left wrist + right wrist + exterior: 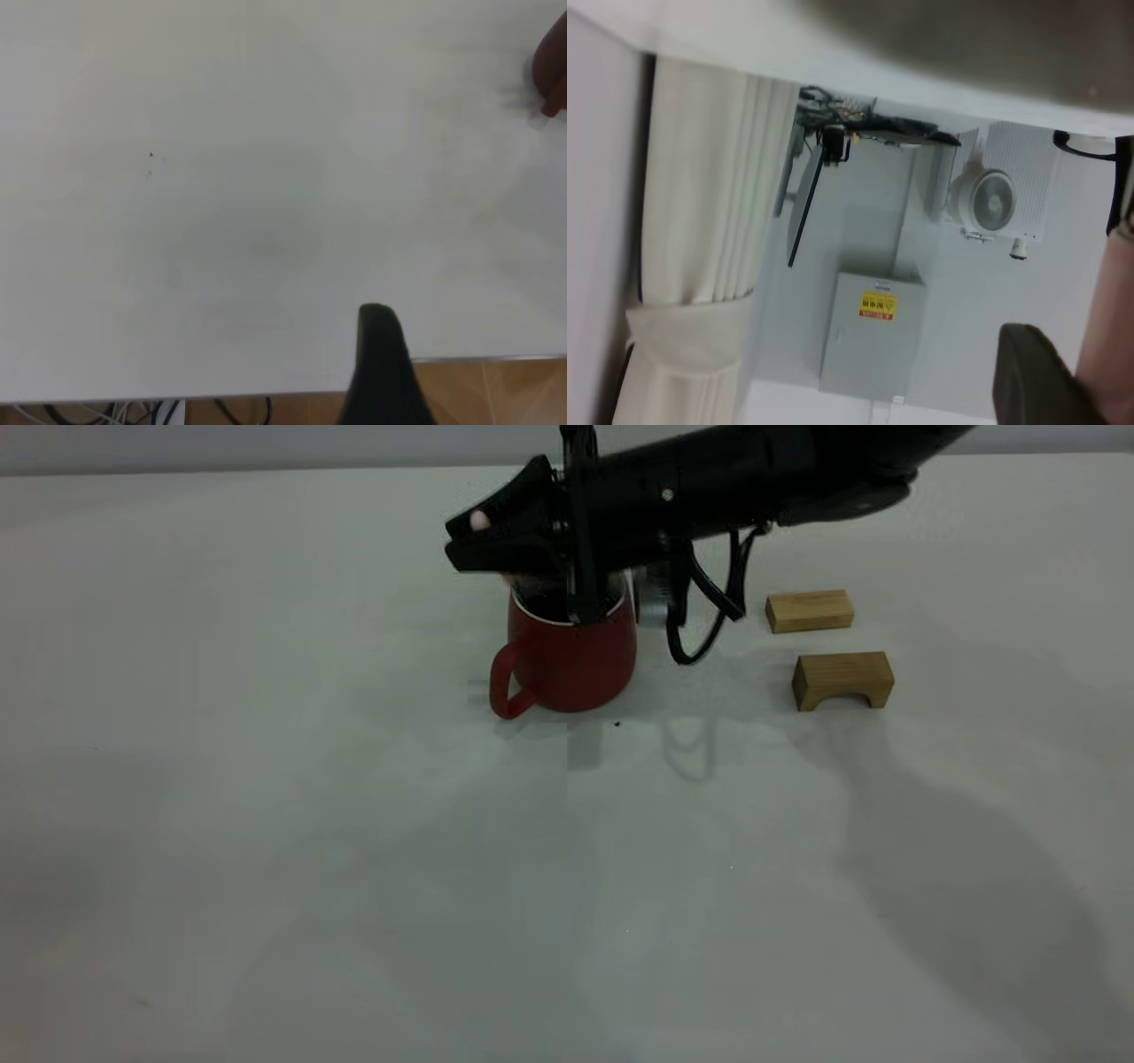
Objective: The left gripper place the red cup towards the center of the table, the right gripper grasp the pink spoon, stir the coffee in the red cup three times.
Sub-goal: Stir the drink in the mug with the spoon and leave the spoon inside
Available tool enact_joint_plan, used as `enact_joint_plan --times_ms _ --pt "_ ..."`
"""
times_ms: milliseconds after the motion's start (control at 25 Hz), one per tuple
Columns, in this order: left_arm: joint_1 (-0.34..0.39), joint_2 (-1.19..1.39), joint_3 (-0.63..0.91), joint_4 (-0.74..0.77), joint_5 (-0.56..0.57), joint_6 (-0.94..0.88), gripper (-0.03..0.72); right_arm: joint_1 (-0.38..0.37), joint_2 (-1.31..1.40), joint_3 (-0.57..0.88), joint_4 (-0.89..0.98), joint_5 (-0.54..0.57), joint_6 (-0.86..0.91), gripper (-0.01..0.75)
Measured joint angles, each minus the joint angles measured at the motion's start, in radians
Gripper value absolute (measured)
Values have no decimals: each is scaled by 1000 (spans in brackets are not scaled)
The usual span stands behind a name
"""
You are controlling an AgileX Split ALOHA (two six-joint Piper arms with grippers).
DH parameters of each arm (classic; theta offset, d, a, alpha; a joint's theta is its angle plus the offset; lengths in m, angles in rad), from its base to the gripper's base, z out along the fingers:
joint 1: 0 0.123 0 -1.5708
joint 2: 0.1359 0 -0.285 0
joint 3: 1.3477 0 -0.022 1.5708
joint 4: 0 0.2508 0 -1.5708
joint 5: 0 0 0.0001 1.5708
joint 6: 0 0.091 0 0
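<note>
The red cup (571, 660) stands upright near the middle of the table (354, 850), its loop handle toward the left, with dark coffee (542, 607) showing under the white rim. My right gripper (474, 536) reaches in from the right and hangs level just above the cup's rim, shut on the pink spoon (479, 519). Only the spoon's pale handle end shows between the fingers; its bowl is hidden. In the right wrist view the pink spoon (1114, 336) lies against a dark finger (1028, 376). My left gripper (383, 363) hovers by the table's edge, far from the red cup (554, 66).
Two wooden blocks, a flat one (810, 611) and an arched one (842, 679), lie right of the cup. A dark speck (617, 724) sits just in front of it. The right arm's cable (709, 615) loops down beside the cup.
</note>
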Motion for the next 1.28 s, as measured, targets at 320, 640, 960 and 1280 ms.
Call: enact_joint_plan --times_ms 320,640,960,1280 --pt "0 0 0 0 0 0 586 -81 -38 104 5 -18 -37 126" --pt "0 0 0 0 0 0 586 -19 -36 81 0 -2 -5 126" --pt "0 0 0 0 0 0 586 -49 13 -50 -2 1 3 126" --pt "0 0 0 0 0 0 586 -81 -22 62 0 -27 8 126"
